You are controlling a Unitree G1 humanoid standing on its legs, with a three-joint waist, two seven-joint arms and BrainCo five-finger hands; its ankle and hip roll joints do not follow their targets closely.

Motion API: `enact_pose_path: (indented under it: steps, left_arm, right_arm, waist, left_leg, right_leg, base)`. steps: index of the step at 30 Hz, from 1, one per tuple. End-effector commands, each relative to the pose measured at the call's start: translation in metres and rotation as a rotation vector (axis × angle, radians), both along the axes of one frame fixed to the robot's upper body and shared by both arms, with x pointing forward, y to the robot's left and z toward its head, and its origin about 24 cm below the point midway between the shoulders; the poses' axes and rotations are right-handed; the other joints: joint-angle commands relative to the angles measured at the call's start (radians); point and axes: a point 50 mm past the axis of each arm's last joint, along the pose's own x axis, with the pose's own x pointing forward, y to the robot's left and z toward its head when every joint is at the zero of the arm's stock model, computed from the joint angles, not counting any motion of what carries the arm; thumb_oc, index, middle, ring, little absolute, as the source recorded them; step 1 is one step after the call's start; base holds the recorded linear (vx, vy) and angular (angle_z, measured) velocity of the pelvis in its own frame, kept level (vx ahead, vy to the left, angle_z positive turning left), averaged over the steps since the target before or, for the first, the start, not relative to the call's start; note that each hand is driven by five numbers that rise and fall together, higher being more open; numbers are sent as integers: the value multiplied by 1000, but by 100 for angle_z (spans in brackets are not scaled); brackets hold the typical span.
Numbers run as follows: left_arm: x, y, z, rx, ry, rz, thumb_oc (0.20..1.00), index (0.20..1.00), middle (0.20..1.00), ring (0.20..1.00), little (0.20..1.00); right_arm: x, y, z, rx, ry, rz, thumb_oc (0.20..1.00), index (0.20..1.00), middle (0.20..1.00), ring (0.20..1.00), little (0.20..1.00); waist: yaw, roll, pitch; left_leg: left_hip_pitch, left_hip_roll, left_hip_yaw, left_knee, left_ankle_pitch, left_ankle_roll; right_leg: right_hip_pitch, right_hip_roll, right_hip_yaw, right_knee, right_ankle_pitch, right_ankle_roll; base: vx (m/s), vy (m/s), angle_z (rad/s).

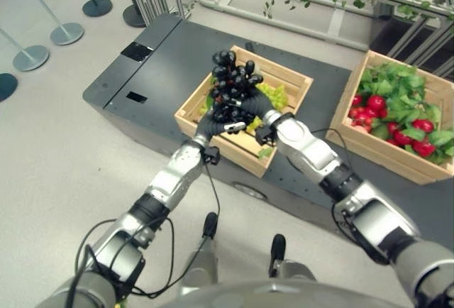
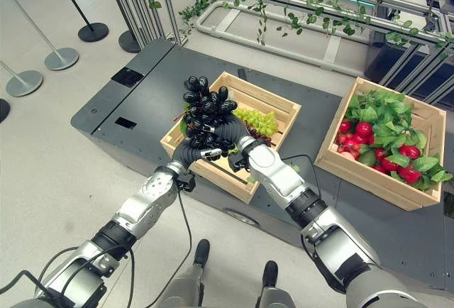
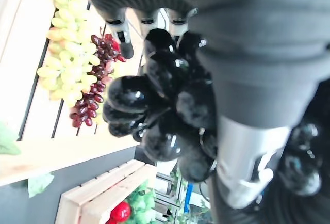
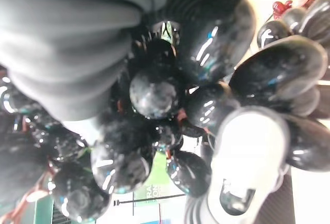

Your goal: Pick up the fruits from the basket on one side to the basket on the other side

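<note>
A big bunch of black grapes (image 1: 230, 84) hangs above the left wooden crate (image 1: 285, 67), held up by my right hand. My left hand (image 2: 204, 152) comes in from the lower left and is open at the lower part of the bunch; its fingers (image 3: 121, 31) and thumb are spread beside the grapes (image 3: 154, 105). From the right, my right hand (image 2: 240, 145) closes on the same bunch, its thumb (image 4: 250, 157) pressed into the berries (image 4: 154, 92). Green grapes (image 2: 259, 120) and a small bunch of red grapes (image 3: 95, 82) lie in the crate beneath.
A second wooden crate (image 1: 376, 149) at the right holds red fruits (image 1: 376, 102) among green leaves. Both crates stand on a dark grey platform (image 1: 152, 74). Stanchion bases (image 1: 67, 33) stand on the floor at the left; a metal railing with vines (image 2: 284, 10) runs behind.
</note>
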Motion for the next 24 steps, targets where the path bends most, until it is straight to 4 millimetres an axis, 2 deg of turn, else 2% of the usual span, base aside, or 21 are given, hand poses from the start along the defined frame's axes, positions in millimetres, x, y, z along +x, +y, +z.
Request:
enact_pose_path:
  steps: [1,9,18,19,20,24]
  left_arm:
    - [12,4,40,10,-227,89,1000,1000,1000,1000,1000]
    - [9,20,50,143,-336,162,1000,1000,1000,1000,1000]
    - [10,13,48,126,-326,159,1000,1000,1000,1000,1000]
    - [10,10,47,129,-323,151,288,288,288,288,288]
    - [10,10,46,126,-319,153,200,200,200,200,200]
    - [11,7,42,111,-291,146,200,200,200,200,200]
  right_arm:
    - [-15,28,36,200,-128,117,200,200,200,200,200]
    - [-14,22,40,204,-156,95,200,200,200,200,200]
    - [-15,26,40,210,-151,105,200,200,200,200,200]
    - [-15,27,39,211,-149,108,200,200,200,200,200]
    - [-15,27,39,212,-149,108,200,200,200,200,200]
    - [-16,28,38,214,-143,113,200,200,200,200,200]
  waist:
    - [-5,-19,-50]
    - [4,-21,-47]
    - [1,-21,-51]
    - [-1,-23,-51]
    - [-1,-24,-51]
    - [-4,-24,-51]
  left_leg:
    - [16,-54,23,-28,-87,73]
    - [16,-56,22,-28,-88,74]
    - [17,-59,20,-28,-90,75]
    - [18,-59,22,-28,-90,75]
    - [19,-59,23,-28,-90,75]
    - [20,-59,24,-28,-90,76]
  right_leg:
    - [-41,-20,24,174,-170,-3]
    - [-40,-21,24,177,-172,-3]
    - [-38,-22,25,178,-175,-2]
    - [-37,-22,26,177,-174,-2]
    - [-37,-22,27,176,-173,-2]
    - [-38,-23,27,176,-172,-1]
  base:
    - [0,0,0]
    - [0,0,0]
    - [0,0,0]
    - [0,0,0]
    - [0,0,0]
    - [0,0,0]
